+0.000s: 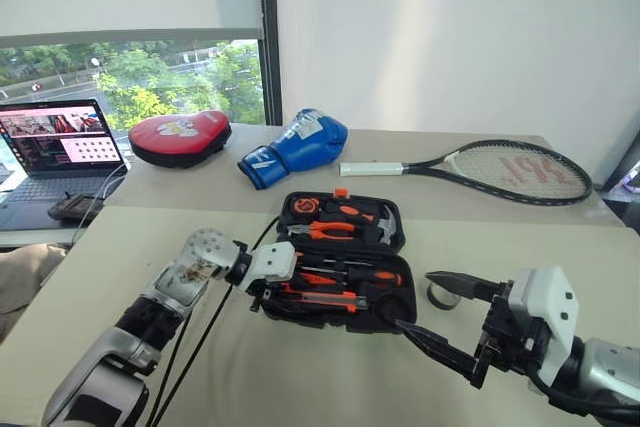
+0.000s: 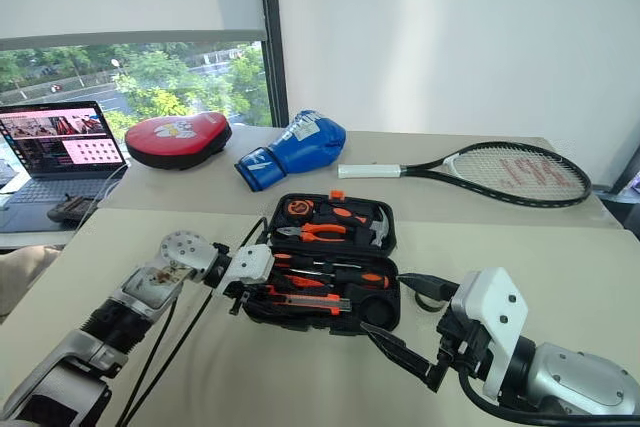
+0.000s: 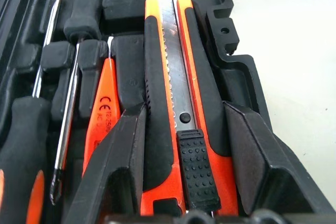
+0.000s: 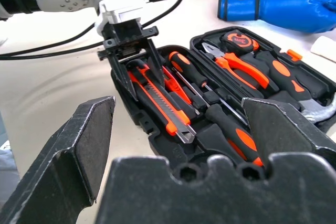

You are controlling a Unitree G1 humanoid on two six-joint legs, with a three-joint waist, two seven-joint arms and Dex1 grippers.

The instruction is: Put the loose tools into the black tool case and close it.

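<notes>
The black tool case point(image 1: 398, 239) lies open mid-table, lid at the back. In its front half lie two orange-and-black screwdrivers point(image 4: 231, 129), a small orange screwdriver point(image 3: 102, 114) and the orange-black utility knife point(image 1: 320, 298). My left gripper point(image 1: 262, 297) reaches in from the case's left end, its fingers point(image 3: 121, 171) pressed against both sides of the knife point(image 3: 168, 77), which rests in its slot. A small dark tape roll point(image 1: 443, 296) sits on the table just right of the case. My right gripper point(image 1: 415, 301) hangs open at the case's front right corner, empty.
Pliers point(image 1: 330, 231), a tape measure and a hammer sit in the lid. Behind the case lie a blue boxing glove point(image 1: 295, 147), a red pad point(image 1: 180, 137) and a tennis racket point(image 1: 500, 169). A laptop point(image 1: 55, 152) stands at the far left.
</notes>
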